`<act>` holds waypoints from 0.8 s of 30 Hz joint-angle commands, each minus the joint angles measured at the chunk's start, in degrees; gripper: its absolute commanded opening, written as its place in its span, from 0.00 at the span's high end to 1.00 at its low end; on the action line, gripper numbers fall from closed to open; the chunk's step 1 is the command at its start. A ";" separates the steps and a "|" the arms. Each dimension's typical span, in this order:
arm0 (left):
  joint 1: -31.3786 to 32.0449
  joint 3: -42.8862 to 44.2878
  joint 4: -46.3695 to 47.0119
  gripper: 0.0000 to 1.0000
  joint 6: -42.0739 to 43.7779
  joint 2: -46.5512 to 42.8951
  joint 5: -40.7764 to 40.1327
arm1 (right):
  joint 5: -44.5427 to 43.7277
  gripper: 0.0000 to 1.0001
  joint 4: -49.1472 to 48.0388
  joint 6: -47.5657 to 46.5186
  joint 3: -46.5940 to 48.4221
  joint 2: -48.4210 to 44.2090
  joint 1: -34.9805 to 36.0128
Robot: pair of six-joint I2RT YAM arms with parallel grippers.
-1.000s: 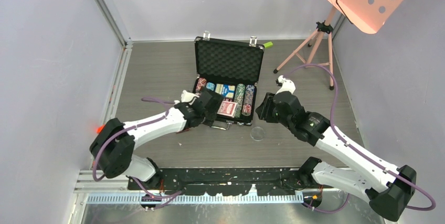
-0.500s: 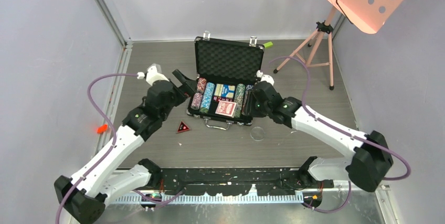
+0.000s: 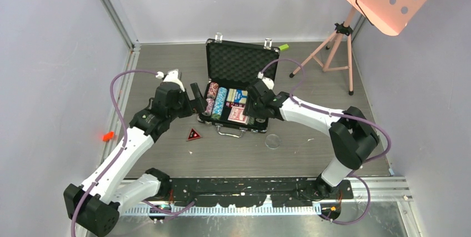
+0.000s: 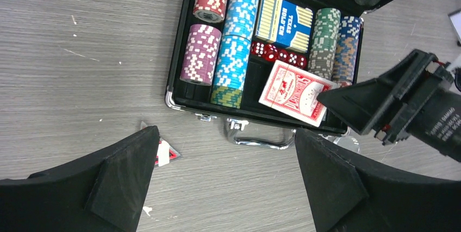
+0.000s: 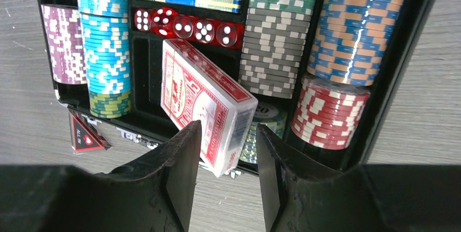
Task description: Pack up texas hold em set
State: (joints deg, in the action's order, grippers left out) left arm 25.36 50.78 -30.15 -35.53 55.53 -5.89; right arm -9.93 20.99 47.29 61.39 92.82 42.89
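The right tool (image 5: 228, 134) is straddling a corner of the card deck (image 5: 201, 101) lying tilted in the briefcase (image 3: 242, 65) ahead; whether it is gripping, I cannot tell. The left tool (image 4: 224, 139) is hovering wide open, red triangle (image 4: 163, 152) beside one finger.

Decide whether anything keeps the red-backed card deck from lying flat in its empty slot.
The red-backed card deck sits tilted over the empty black slot; one edge overlaps the grey-and-green row of poker chips and seems propped there.
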 commanded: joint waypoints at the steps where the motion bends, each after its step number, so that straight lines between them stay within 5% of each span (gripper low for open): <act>1: -0.49 2.34 -0.81 0.00 3.75 -2.17 1.24 | 0.20 0.52 -1.95 4.18 3.32 2.15 -0.10; 8: -0.66 1.69 -1.02 0.00 4.36 -3.18 0.67 | 2.91 0.55 -2.87 6.19 3.44 2.80 -0.17; 17: -0.67 2.15 -1.60 0.00 4.96 -3.92 0.00 | 4.06 0.82 -2.54 7.00 2.52 -1.22 -0.30; 24: -0.67 2.08 -1.68 0.00 4.97 -4.16 -0.09 | 5.91 0.80 -2.59 6.28 2.73 -1.09 -0.77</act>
State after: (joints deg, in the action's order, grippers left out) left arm 25.04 50.78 -31.66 -31.70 52.49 -5.52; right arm -4.80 19.73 53.56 62.78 93.54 42.57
